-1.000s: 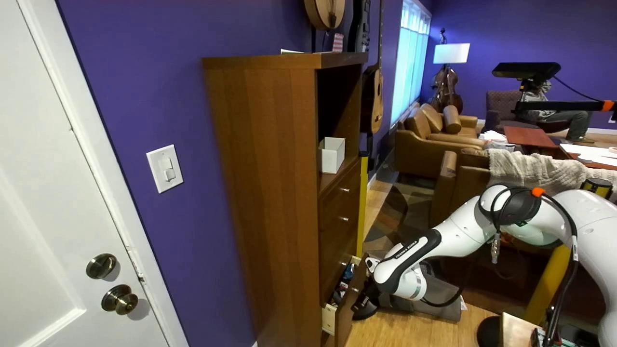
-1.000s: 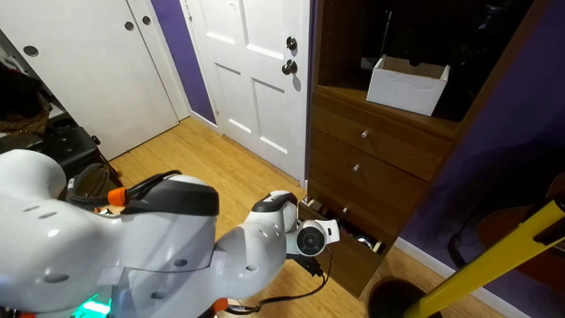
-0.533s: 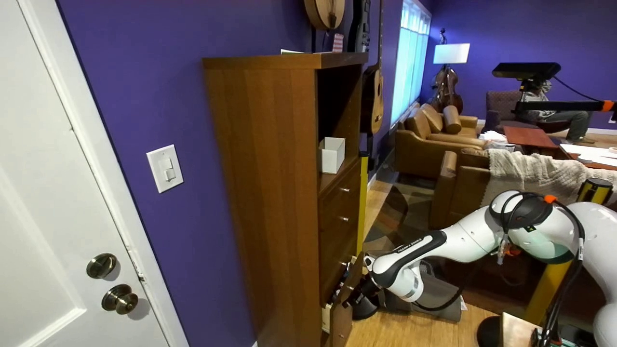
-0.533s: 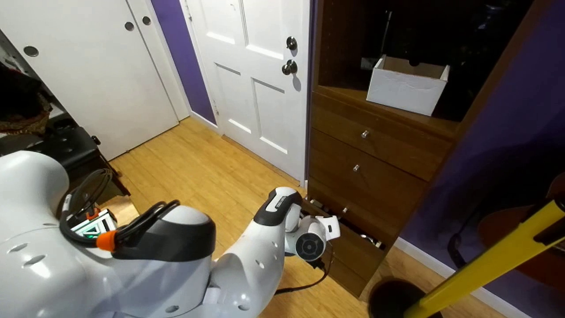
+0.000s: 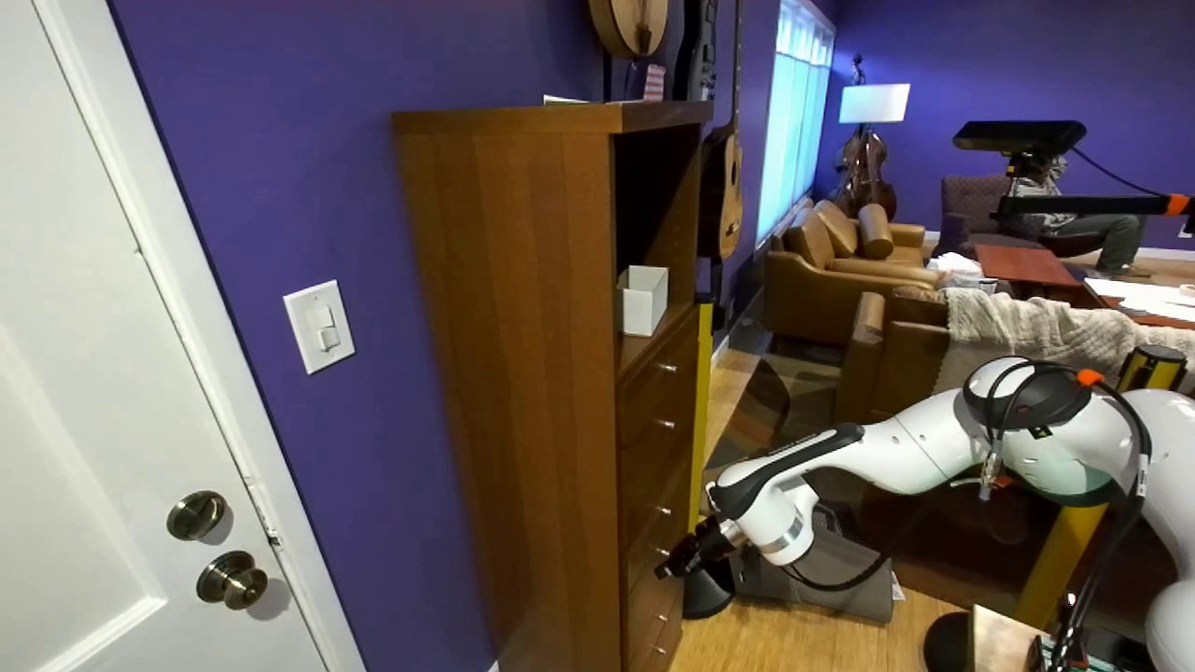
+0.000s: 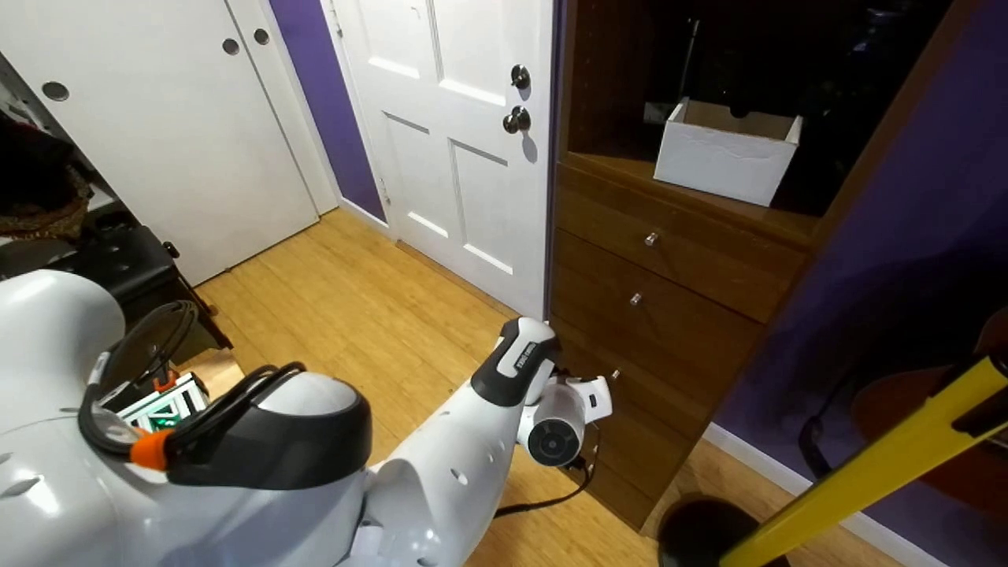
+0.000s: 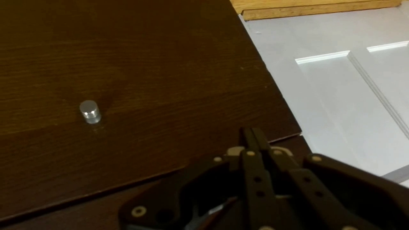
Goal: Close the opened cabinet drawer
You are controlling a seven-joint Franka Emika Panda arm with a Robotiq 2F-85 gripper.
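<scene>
If pushing too hard with the empty, pinched-together hand [image 7: 251, 132], may scuff the seemingly flush cabinet drawer [image 7: 166, 99] ahead. Slipping sideways, could snag the knob [image 7: 90, 111] alongside.

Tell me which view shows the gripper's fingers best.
The wrist view: there the fingers stand large and close to the camera, side by side, with no gap visible between their tips. In an exterior view the fingers look small and dark; in an exterior view the arm's wrist hides them.
</scene>
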